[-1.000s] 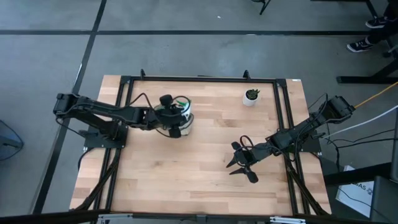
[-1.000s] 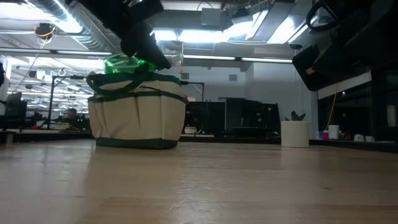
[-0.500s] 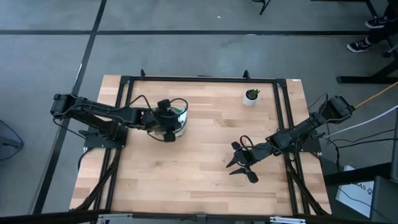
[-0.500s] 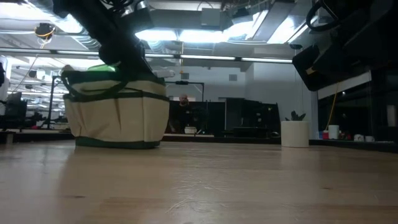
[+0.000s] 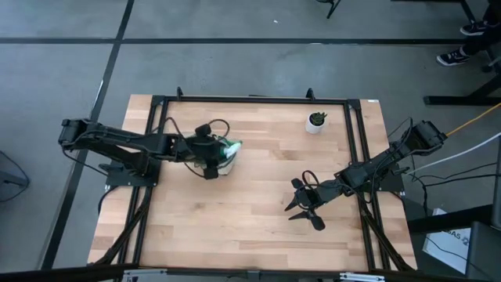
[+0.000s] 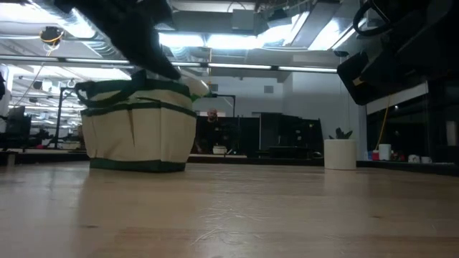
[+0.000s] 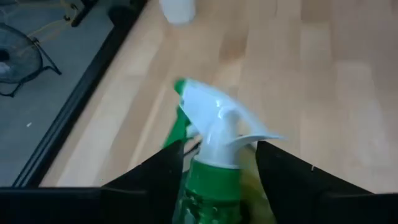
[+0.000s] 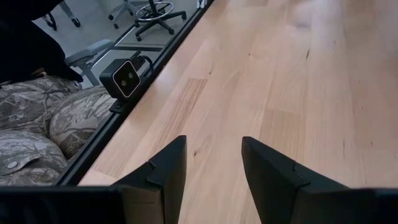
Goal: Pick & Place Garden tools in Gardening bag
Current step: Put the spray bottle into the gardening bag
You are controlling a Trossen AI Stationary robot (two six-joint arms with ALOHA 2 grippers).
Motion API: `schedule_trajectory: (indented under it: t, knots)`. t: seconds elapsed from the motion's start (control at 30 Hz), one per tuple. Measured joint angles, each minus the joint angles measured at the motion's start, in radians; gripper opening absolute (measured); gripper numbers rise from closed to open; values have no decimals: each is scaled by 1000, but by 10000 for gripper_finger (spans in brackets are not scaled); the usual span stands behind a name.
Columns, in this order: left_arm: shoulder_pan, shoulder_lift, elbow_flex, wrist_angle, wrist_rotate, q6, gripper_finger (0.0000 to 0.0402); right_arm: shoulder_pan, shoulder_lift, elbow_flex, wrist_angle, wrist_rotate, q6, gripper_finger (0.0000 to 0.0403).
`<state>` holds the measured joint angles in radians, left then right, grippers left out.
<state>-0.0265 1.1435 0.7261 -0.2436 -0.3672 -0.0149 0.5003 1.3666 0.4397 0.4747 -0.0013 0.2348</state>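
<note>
The left gripper (image 7: pixel 217 180) stood spread around the spray bottle (image 7: pixel 214 155), above the gardening bag (image 6: pixel 136 129) at nine o'clock. The bottle could tip out. The right gripper (image 8: pixel 208 168) waited spread at four o'clock.

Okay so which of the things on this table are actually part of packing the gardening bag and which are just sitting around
Part of the job:
- cream fabric gardening bag with green trim
- green translucent spray bottle with white nozzle, between the left gripper fingers

Just lying about:
- small green plant in a white pot
- right gripper, empty
</note>
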Motion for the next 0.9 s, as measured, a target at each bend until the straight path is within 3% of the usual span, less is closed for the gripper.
schedule_trajectory:
  t: [0.27, 0.37, 0.53, 0.63, 0.77, 0.9]
  knots:
    - [0, -135, 0, -39, 12, -82, 238, 0, 0, 0, 0, 1, 0, 158]
    - [0, -174, 0, -113, -64, -127, 235, 0, 0, 0, 0, 1, 0, 158]
    - [0, -202, 0, -305, -247, -191, 202, 0, 0, 0, 0, 1, 0, 158]
    - [3, -186, 0, -377, -227, -217, 173, 0, 0, 0, 0, 1, 0, 158]
    - [2, -142, 3, -406, -128, -241, 133, 0, 0, 0, -4, 0, 0, 158]
    - [3, -71, 6, -445, -151, -241, 103, 0, 0, 0, -4, 0, 0, 158]
